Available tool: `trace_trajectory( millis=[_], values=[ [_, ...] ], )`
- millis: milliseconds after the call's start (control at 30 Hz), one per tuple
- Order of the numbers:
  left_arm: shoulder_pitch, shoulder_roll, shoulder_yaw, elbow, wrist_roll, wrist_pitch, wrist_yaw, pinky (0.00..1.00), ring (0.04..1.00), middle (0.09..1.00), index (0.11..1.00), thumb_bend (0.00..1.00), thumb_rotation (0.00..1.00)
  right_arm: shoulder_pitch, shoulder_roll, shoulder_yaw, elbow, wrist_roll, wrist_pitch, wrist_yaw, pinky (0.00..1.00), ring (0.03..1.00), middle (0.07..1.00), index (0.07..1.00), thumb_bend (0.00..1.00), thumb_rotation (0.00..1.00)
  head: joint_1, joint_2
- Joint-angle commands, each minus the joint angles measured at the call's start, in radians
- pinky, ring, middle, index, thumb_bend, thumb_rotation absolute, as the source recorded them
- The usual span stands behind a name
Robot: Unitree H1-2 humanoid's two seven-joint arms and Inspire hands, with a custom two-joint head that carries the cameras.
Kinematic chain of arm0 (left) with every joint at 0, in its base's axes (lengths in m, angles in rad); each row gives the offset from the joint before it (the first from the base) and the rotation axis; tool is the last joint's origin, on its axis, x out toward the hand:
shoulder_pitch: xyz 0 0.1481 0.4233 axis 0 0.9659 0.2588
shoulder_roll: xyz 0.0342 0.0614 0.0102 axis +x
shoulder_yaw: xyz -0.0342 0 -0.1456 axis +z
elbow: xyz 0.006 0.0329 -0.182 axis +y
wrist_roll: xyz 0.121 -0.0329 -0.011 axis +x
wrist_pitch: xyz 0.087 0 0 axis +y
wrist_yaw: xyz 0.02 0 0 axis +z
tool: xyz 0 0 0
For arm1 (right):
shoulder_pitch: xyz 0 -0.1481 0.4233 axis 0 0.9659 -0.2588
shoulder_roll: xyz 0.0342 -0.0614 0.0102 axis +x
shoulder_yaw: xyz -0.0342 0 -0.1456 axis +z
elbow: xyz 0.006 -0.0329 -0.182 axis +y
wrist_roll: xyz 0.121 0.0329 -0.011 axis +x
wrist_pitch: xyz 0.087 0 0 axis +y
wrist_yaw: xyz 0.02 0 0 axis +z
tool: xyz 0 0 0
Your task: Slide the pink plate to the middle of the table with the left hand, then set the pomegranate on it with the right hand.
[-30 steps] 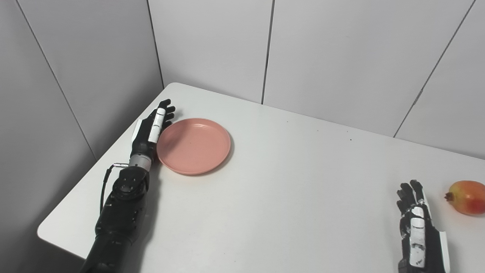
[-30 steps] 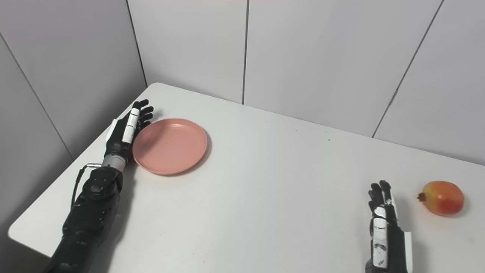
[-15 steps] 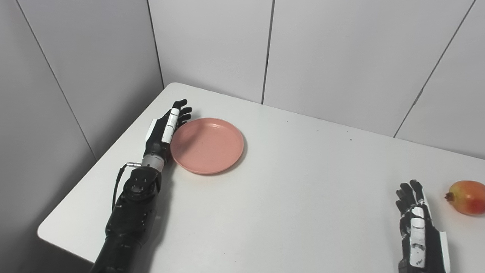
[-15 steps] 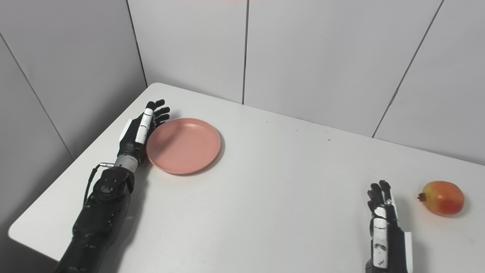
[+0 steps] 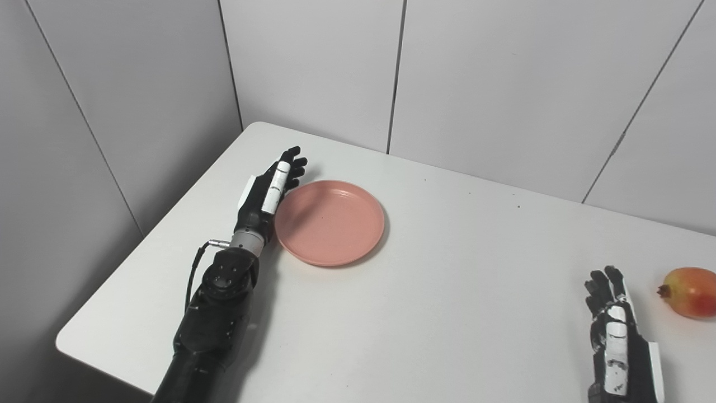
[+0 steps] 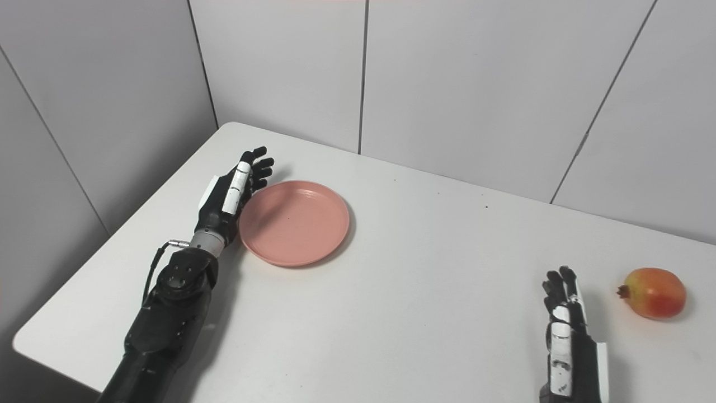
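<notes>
The left hand (image 5: 267, 193), fingers straight and holding nothing, presses edge-on against the pink plate's (image 5: 330, 222) left rim, left of the table's (image 5: 436, 313) middle; bare tabletop lies rightward. The right hand (image 5: 615, 330) rests open beside the pomegranate (image 5: 689, 291), whose crown points left

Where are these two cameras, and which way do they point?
Left eye view: on the head, looking down at the table; both arms, left hand by the plate.
Right eye view: beside it, same aim; right hand near the pomegranate.
Both share one scene, slightly offset.
</notes>
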Motion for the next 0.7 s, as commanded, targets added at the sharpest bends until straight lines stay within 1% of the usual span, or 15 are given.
trace_trajectory(
  millis=[0,133,200,267,433,533,667],
  values=[
    [-0.023,0.002,-0.005,-0.038,0.015,-0.008,0.011,0.94,0.88,0.867,0.865,0.69,1.0,0.008,-0.002,-0.005,0.0,0.01,-0.023,0.006,0.99,0.936,0.927,0.942,0.43,0.94,0.001,0.001],
    [-0.022,-0.004,-0.02,-0.056,0.011,0.013,-0.004,0.96,0.897,0.882,0.88,0.67,1.0,0.008,-0.002,-0.003,-0.003,0.014,-0.02,0.007,0.99,0.934,0.926,0.941,0.43,0.94,-0.001,0.004],
    [-0.022,-0.011,-0.027,-0.068,0.01,0.017,-0.007,0.97,0.9,0.887,0.886,0.69,1.0,0.009,-0.001,-0.003,-0.006,0.018,-0.02,0.008,0.98,0.934,0.926,0.94,0.42,0.94,-0.002,0.007],
    [-0.023,-0.022,-0.032,-0.077,0.006,0.02,-0.008,0.96,0.9,0.887,0.889,0.69,1.0,0.01,-0.001,-0.002,-0.007,0.014,-0.018,0.006,0.98,0.938,0.929,0.943,0.42,0.95,-0.005,0.008],
    [-0.028,-0.053,-0.044,-0.096,0.009,0.054,-0.003,0.96,0.914,0.897,0.899,0.7,1.0,0.007,-0.001,-0.004,-0.004,0.014,-0.021,0.005,0.98,0.929,0.922,0.937,0.42,0.95,-0.009,0.012],
    [-0.03,-0.06,-0.064,-0.096,0.025,0.06,-0.009,0.95,0.92,0.914,0.906,0.68,1.0,0.005,-0.002,-0.005,-0.004,0.016,-0.018,0.005,0.97,0.932,0.923,0.936,0.41,0.94,-0.012,0.014],
    [-0.034,-0.068,-0.081,-0.088,0.031,0.068,-0.007,0.94,0.913,0.913,0.913,0.69,1.0,0.003,-0.002,-0.006,-0.004,0.015,-0.018,0.005,0.97,0.929,0.919,0.931,0.41,0.93,-0.014,0.014]
  ],
)
